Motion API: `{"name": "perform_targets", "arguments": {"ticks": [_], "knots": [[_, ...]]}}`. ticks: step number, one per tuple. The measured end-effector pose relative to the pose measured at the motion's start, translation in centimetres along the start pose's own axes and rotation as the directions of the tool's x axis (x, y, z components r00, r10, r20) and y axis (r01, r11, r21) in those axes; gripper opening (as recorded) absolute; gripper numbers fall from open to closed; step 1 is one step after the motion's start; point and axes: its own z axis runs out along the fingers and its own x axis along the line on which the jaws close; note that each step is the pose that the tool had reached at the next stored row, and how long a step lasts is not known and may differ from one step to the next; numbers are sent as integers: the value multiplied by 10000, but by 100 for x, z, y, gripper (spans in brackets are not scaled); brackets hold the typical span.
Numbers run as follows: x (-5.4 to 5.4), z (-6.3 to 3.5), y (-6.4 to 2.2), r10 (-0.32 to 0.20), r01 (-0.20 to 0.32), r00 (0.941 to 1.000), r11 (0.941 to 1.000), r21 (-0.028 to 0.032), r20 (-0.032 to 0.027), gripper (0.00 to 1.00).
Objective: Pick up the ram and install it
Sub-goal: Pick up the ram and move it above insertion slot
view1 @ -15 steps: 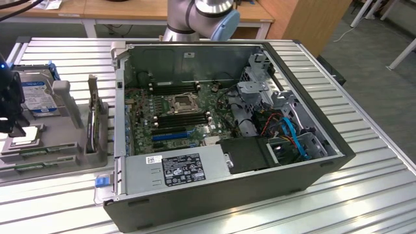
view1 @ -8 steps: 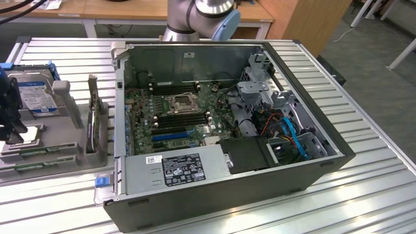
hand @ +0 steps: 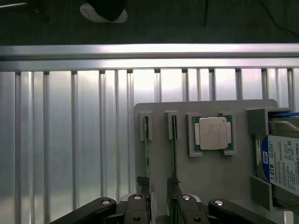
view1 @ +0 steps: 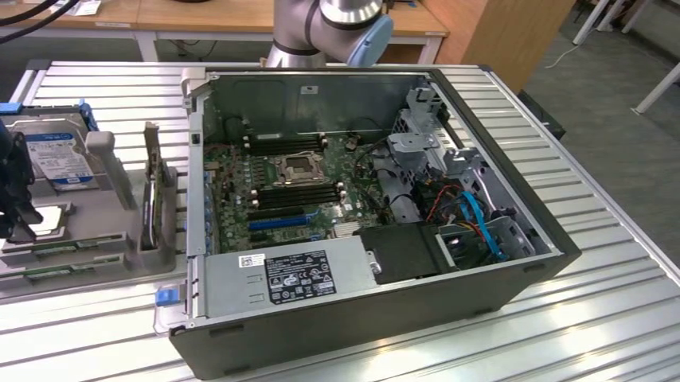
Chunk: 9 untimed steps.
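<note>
So the black two-finger gripper [hand: 159, 193] hangs over one flat grey plastic parts tray [hand: 210, 177], jaws only partly open with nothing clamped between them. There are two long, thin green circuit-board memory sticks, standing on edge in the tray, each in its own narrow slot. The first ram stick [hand: 146, 149] runs straight out ahead of one finger and the second ram stick [hand: 174, 149] runs out ahead of the other. Their near ends come right up to the fingertips, but I can't tell if anything is actually touching. Neither stick sits in the gap between the jaws. Just past the second stick, on the side away from the first, there's one square silver-capped processor chip [hand: 213, 134] in a square pocket. Further out the same way is one silver hard drive with a blue-and-white label [hand: 282, 163]. The tray lies on one ribbed aluminium table [hand: 60, 140], and beyond the table's far edge, ahead of the gripper, one white-soled dark shoe [hand: 103, 11] rests on the floor. In the exterior view, one open dark grey computer case [view1: 372, 334] lies well off to the exterior view's right of the gripper. Inside it are one green motherboard [view1: 287, 183] with rows of black slots and one grey labelled power supply box [view1: 287, 278].
</note>
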Motion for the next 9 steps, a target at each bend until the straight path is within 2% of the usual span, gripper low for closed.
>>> {"name": "perform_targets", "arguments": {"ticks": [9], "knots": [[1,40,-2,0,0,10000,10000,0,0,29]]}}
